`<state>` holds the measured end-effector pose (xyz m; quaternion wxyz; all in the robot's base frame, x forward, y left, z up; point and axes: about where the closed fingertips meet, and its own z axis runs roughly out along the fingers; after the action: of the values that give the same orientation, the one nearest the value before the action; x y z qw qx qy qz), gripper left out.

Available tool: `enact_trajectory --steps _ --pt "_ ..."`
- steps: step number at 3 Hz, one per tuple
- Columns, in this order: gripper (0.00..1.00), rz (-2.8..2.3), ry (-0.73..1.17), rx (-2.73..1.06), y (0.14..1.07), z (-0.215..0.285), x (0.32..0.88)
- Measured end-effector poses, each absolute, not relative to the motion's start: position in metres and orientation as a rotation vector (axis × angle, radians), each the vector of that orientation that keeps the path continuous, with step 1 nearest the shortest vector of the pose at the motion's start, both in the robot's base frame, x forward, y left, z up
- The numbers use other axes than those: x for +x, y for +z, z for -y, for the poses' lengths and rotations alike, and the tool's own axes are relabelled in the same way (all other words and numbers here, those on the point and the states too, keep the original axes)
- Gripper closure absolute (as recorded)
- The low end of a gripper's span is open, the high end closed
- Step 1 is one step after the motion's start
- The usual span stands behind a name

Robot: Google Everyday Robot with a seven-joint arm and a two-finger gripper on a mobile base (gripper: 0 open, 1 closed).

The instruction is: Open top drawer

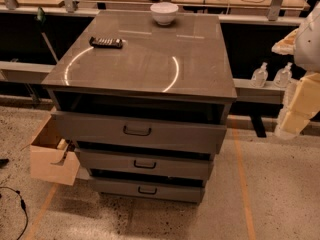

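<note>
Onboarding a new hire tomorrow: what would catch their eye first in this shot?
The grey cabinet mid-frame, its three drawers all ajar, the top drawer showing the widest dark gap. On its glossy top sit a white bowl at the back and a dark remote at the left; an open cardboard box stands on the floor at its left. The gripper hangs at the right edge, apart from the drawers.

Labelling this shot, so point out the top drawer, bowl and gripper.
top drawer [100,127]: camera view, front panel.
bowl [164,14]: camera view, outer wall.
gripper [292,119]: camera view, right edge, its pale body.
</note>
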<state>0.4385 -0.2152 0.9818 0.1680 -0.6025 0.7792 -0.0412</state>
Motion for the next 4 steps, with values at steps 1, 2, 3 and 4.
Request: enact_trajectory --steps 1,2,3,4 --pt "0.0 -2.216 -0.117 -1.714 0.982 0.215 0.438" --pt "0.0 -2.192 -0.089 -1.694 0.983 0.213 0.436" --pt "0.0 -2.156 0.022 -1.645 0.974 0.206 0.429" --pt "0.0 -2.077 0.199 -1.55 0.948 0.197 0.419"
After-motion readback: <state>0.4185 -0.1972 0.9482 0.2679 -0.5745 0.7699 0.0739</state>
